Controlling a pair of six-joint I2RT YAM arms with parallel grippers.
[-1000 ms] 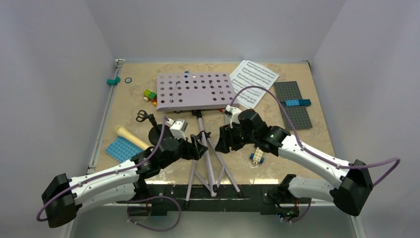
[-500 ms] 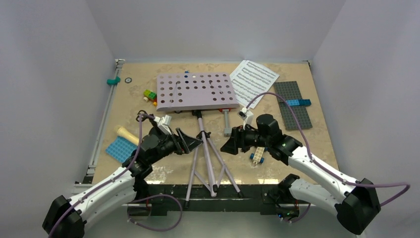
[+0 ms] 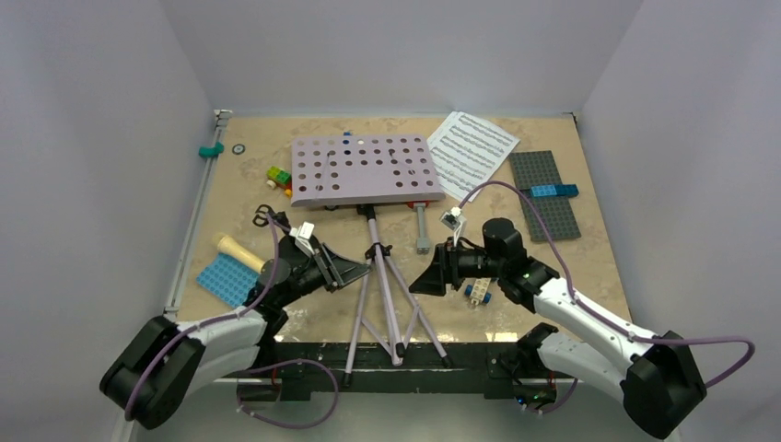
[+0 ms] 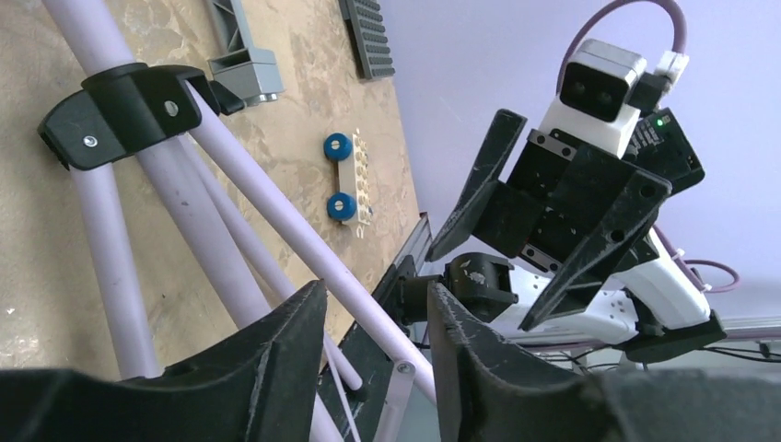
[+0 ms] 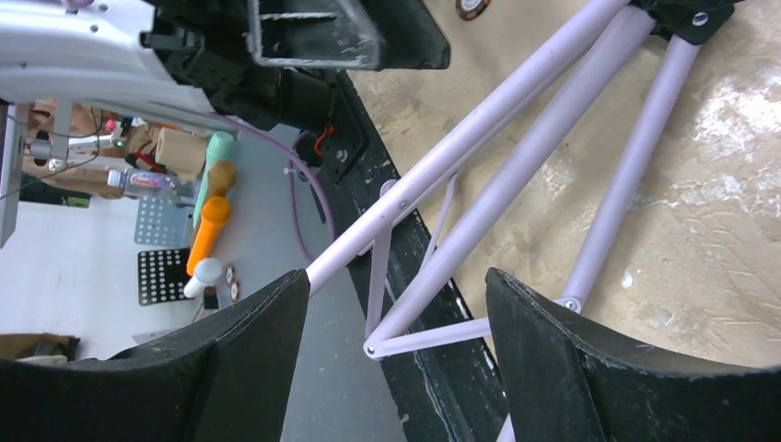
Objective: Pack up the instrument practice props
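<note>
The lilac perforated music stand lies flat, its tripod legs reaching over the table's front edge. My left gripper is open and empty just left of the legs, which cross its view past its gripper. My right gripper is open and empty just right of them; the legs pass between and beyond its open jaws. White sheet-music pages lie at the back right. The cream microphone lies at the left. A small black looped piece lies nearby; I cannot tell what it is.
A blue studded plate lies at the left, a grey one with a blue brick at the right. Coloured bricks, a grey bar and a wheeled brick lie about. A metal rail runs along the left.
Both grippers have turned but are still on either side of the stand's black collar. The stand has not moved.
</note>
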